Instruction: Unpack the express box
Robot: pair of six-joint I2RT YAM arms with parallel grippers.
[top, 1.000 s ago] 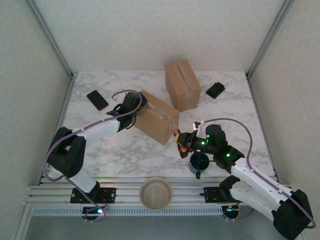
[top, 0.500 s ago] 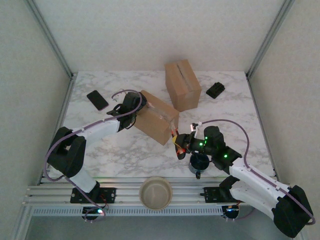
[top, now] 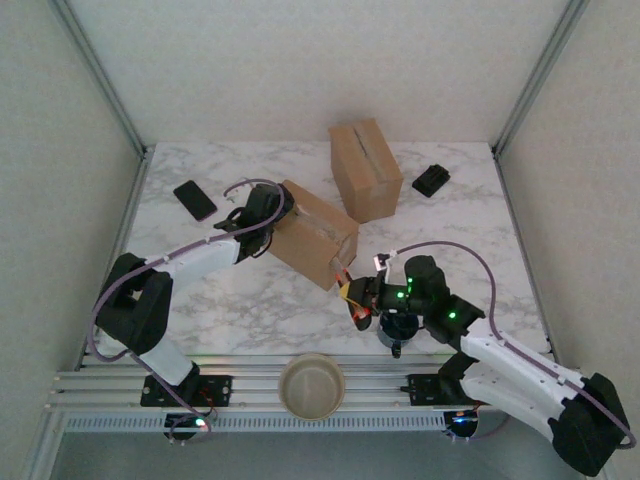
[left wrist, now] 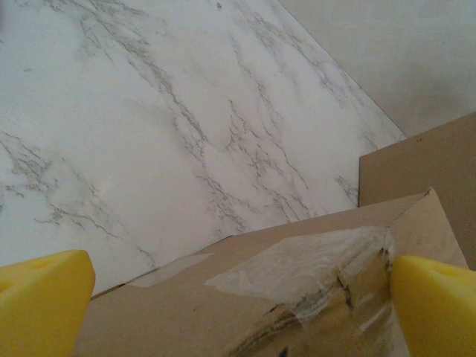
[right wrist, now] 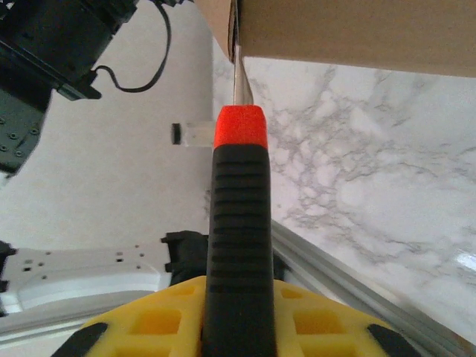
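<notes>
At the near edge of the table (top: 250, 300), a bowl (top: 311, 386) sits between the two arms, with a dark cup (top: 399, 326) just to its right. Just beyond the cup, the right gripper (top: 360, 297) is clamped narrow on a knife (right wrist: 238, 223). The blade (right wrist: 242, 78) is set at the near right corner of the box (top: 312, 238), which lies mid-table, angled toward the left edge. At the box's far left end, the left gripper (top: 268, 212) straddles it with fingers spread as wide as they go and nothing held. Whether its pads (left wrist: 41, 297) press the cardboard cannot be told. Farther back, a phone (top: 194, 199) lies near the left edge, a second box (top: 365, 172) stands toward the far edge, and a small black item (top: 431, 180) rests near the far right corner.

The step in hand looks to be slitting the seal; the box is not yet open. The next move likely calls for drawing the blade along the taped seam, shallow enough to spare the contents, while the other arm steadies the box.

The right wrist view shows the blade tip meeting a box edge, which is too small to read from overhead. The left wrist view shows clear tape (left wrist: 312, 269) wrinkled across the top. The overhead view gives the layout of both arms.
</notes>
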